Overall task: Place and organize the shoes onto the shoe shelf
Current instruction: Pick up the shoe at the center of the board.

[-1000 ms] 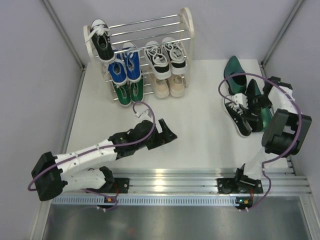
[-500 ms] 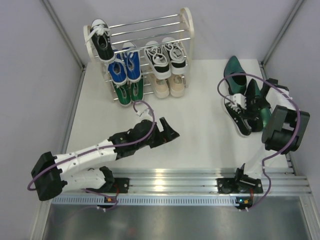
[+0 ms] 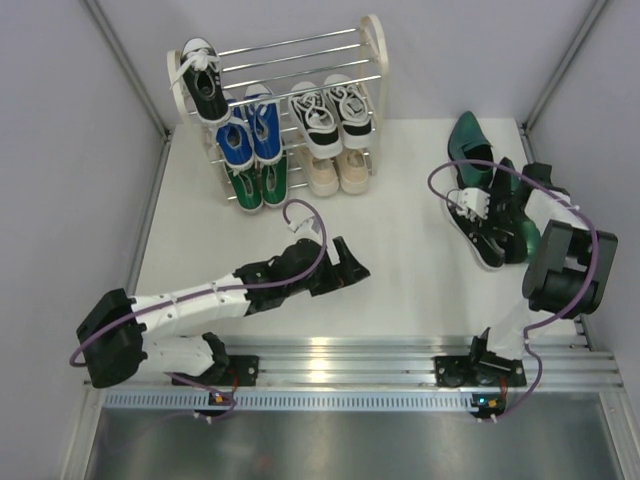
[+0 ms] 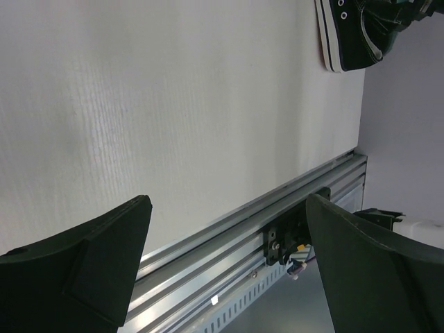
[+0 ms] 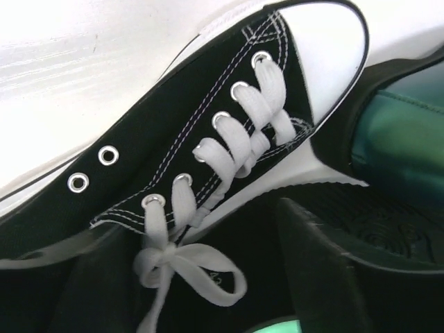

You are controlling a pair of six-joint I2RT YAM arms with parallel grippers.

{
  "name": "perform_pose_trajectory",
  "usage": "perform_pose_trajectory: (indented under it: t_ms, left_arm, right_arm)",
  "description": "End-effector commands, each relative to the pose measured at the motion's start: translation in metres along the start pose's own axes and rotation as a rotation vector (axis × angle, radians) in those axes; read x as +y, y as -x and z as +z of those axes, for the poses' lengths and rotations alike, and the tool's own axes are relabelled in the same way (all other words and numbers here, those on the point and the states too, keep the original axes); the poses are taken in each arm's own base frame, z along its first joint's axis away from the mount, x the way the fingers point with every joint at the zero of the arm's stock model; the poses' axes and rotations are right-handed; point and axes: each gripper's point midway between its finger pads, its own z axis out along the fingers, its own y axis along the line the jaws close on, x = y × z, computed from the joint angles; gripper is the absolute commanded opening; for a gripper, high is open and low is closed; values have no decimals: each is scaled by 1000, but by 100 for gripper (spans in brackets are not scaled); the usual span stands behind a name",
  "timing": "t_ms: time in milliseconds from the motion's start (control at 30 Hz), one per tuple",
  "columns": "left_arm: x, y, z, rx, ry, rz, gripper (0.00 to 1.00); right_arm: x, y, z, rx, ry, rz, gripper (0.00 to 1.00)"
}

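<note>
The shoe shelf (image 3: 375, 60) stands at the back left. It holds one black-with-white sneaker (image 3: 205, 90) on top, a blue pair (image 3: 250, 135), a black-with-white pair (image 3: 330, 118), a green pair (image 3: 255, 187) and a beige pair (image 3: 335, 172). On the table at the right lie two dark green dress shoes (image 3: 468, 135) and a black-with-white sneaker (image 3: 478, 230). My right gripper (image 3: 507, 208) is open and low over that sneaker (image 5: 208, 132), one finger on each side of its laced opening. My left gripper (image 3: 352, 268) is open and empty over the mid table.
The aluminium rail (image 3: 330, 362) with both arm bases runs along the near edge and shows in the left wrist view (image 4: 229, 229). Grey walls close the left, back and right sides. One dress shoe (image 5: 402, 132) lies tight against the sneaker's toe.
My right gripper has stayed over the black-with-white sneaker. My left arm has reached farther right, gripper still open and empty.
</note>
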Motion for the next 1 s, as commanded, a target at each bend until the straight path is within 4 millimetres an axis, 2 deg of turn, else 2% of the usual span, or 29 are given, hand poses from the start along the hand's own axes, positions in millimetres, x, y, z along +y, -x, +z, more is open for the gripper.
perform_pose_trajectory:
  t_ms: [0, 33, 67, 100, 200, 233, 267, 300, 333, 367, 433, 467, 533, 567, 600, 633, 767, 833, 967]
  left_arm:
    - [-48, 12, 1, -30, -147, -6, 98]
    - [-51, 11, 3, -23, -151, -3, 98]
    - [-50, 6, 8, -9, -139, 6, 98]
    - [-59, 7, 9, -9, -152, 12, 98]
    - [-64, -7, 22, 29, -147, 14, 98]
    - [-77, -6, 25, 24, -175, 13, 98]
    - [-76, -16, 34, 45, -163, 23, 98]
    - [-80, -19, 39, 48, -165, 21, 98]
    - [-85, -22, 42, 56, -174, 23, 98]
    - [-93, -27, 51, 62, -188, 24, 98]
    - [-98, -34, 62, 79, -195, 15, 98]
    - [-110, -34, 65, 74, -230, 6, 98]
    - [-113, -38, 74, 84, -240, -25, 98]
    - [-120, -39, 75, 84, -273, -38, 98]
    - [-123, -41, 76, 87, -287, -59, 98]
    - [-125, -42, 77, 88, -297, -66, 98]
    - [-139, -46, 77, 85, -354, -75, 98]
    - [-148, -46, 73, 72, -390, -65, 98]
    - [-151, -47, 70, 67, -419, -70, 98]
  right_arm:
    - [-35, 1, 5, -1, -99, -25, 67]
    - [-32, 3, 8, -13, -80, -12, 60]
    - [-28, 4, 11, -26, -61, 20, 42]
    - [-22, 9, 10, -44, -36, 46, 32]
    - [-12, 32, 2, -100, -10, 127, 0]
    - [-1, 50, 1, -143, 19, 144, 0]
    - [-2, 67, -13, -168, -12, 164, 0]
    - [12, 77, -14, -190, -3, 203, 0]
    - [8, 91, -20, -229, -41, 223, 0]
    - [9, 113, -36, -262, -71, 306, 0]
    - [16, 139, -43, -316, -70, 371, 0]
    - [18, 153, -55, -344, -83, 461, 0]
    - [28, 173, -58, -374, -59, 508, 0]
    - [33, 184, -66, -392, -54, 556, 0]
    - [37, 187, -67, -399, -47, 583, 0]
    - [46, 207, -66, -424, -9, 569, 0]
    - [59, 234, -74, -473, 20, 681, 0]
    - [59, 245, -78, -503, 14, 739, 0]
    - [52, 257, -87, -548, -24, 854, 0]
